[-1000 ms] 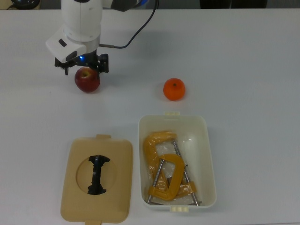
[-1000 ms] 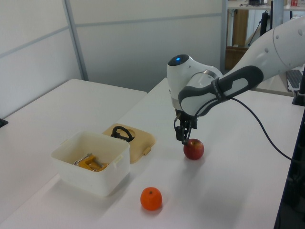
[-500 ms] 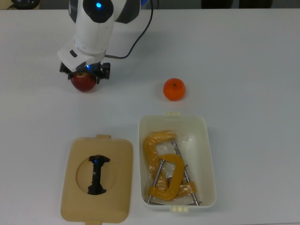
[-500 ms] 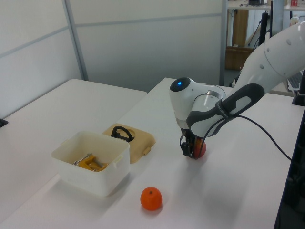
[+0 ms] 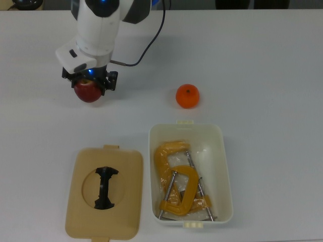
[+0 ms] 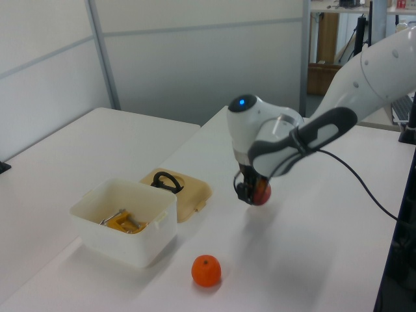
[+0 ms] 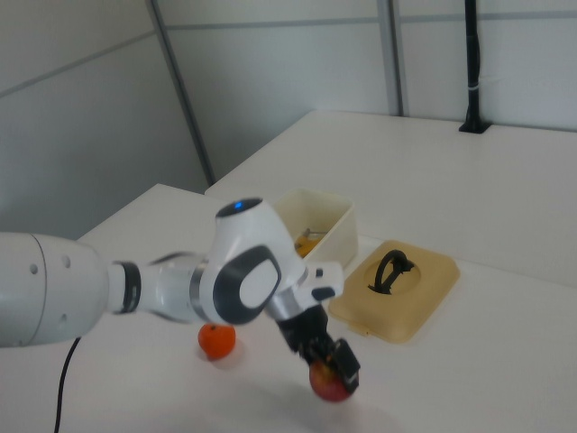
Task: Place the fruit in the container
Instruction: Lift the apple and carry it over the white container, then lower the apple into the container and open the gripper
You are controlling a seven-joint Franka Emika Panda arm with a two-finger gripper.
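Now end effector [image 5: 89, 82] clamped on apple [image 5: 88, 92], held clear of the tabletop [image 5: 262, 65], well away from tub [image 5: 220, 132]. Mandarin [image 5: 187, 96] on tabletop just beside tub's short end. Tub holds clamps [image 5: 174, 179]; lid [image 5: 103, 194] lies alongside. No readable writing anywhere.

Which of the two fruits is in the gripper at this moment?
The dark red apple, shut in the gripper. The orange mandarin sits alone on the table, near the tub's end.
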